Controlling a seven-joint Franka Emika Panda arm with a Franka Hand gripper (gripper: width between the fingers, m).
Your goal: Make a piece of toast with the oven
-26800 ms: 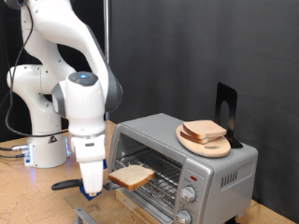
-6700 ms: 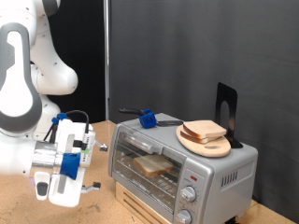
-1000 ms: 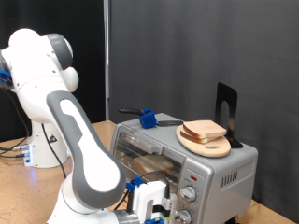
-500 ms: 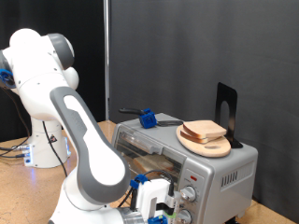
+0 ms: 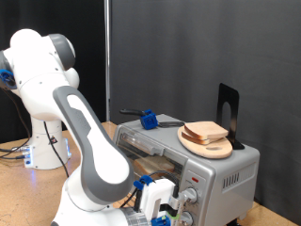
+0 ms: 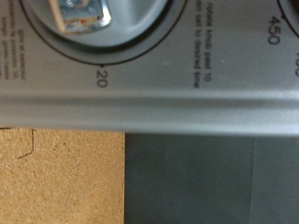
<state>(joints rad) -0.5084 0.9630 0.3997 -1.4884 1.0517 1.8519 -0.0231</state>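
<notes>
— So where is the gripper (image 5: 167, 209) placed?

— It is pressed up against the oven (image 5: 188, 160), low on the front panel at the knobs (image 5: 191, 195), at the corner of the oven nearest the exterior view's bottom. In the wrist view a dial (image 6: 79, 23) with a metal hub is seen very close, with the printed mark 20 by it.

— Is the dial gripped?

— That cannot be told. The fingers are hidden by the blue parts of the hand in the exterior view, and none are shown in the wrist view, so neither the opening nor any hold can be judged.

— And the piece of toast (image 5: 150, 166)?

— It is seen lying inside the oven on the wire rack, behind the glass, towards the middle of the cavity. It looks pale tan, flat and roughly square; little else can be made out through the door.

— What could go wrong from here?

— If the dial is turned with the hand off centre, the fingers could slip off the knob, or the light oven could be pushed along the desk (image 5: 19, 188). The wrong knob could also be taken, since several sit close together on the panel, and the timer could be overshot so that the bread is burnt.

— Anything at risk on the oven's top?

— A round board (image 5: 206, 142) with spare slices (image 5: 206, 131) is carried there near the right edge, and a blue-handled tool (image 5: 148, 119) lies near the back edge; a hard shove might shake them.
</notes>
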